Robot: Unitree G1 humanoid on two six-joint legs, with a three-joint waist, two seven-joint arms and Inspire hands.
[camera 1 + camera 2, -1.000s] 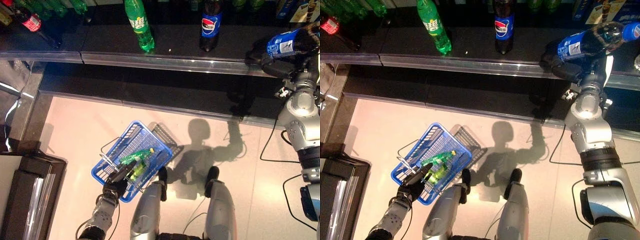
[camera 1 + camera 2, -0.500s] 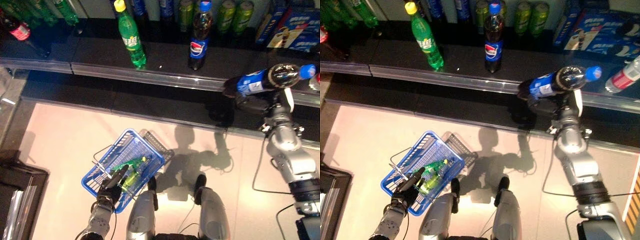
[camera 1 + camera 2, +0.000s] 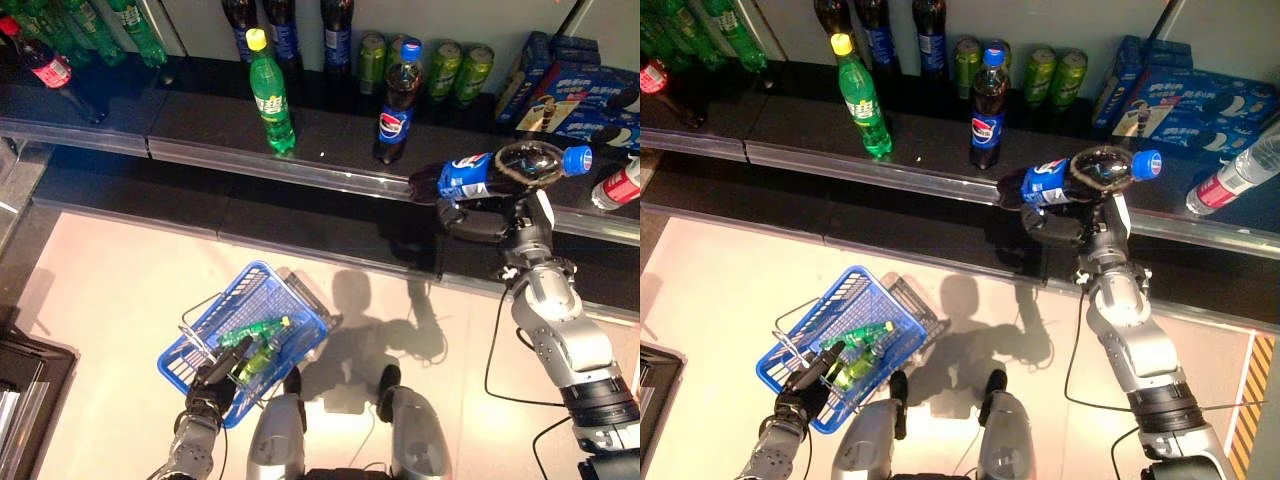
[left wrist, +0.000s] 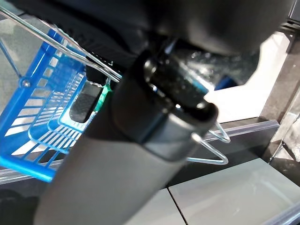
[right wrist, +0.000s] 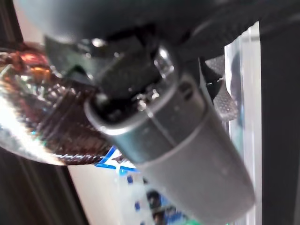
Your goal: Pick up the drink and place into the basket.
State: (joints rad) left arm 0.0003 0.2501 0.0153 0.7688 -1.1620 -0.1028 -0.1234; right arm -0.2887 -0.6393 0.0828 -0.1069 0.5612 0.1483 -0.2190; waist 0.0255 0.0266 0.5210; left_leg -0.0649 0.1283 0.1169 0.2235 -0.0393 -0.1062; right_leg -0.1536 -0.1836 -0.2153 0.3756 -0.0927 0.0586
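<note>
My right hand point(image 3: 478, 218) is shut on a cola bottle point(image 3: 505, 172) with a blue label and blue cap. It holds the bottle on its side over the front edge of the dark shelf point(image 3: 330, 165). The right wrist view shows the bottle's dark body point(image 5: 33, 108) pressed against the fingers. Hanging above the floor at lower left is the blue wire basket point(image 3: 208, 315), with green bottles point(image 3: 255, 335) lying inside. My left hand point(image 3: 208, 385) is shut on the basket's wire handle point(image 4: 70, 56) at its near side.
A green bottle point(image 3: 268, 95) and a second cola bottle point(image 3: 393, 100) stand on the shelf. Behind them are cans point(image 3: 440, 70) and blue boxes point(image 3: 575, 90). A red-labelled bottle point(image 3: 620, 185) stands at the far right, and a dark counter point(image 3: 20, 380) sits at the lower left.
The camera has shifted and shows more of the shelf. My right hand has carried the cola bottle left along the shelf's front edge. The left hand still holds the basket.
</note>
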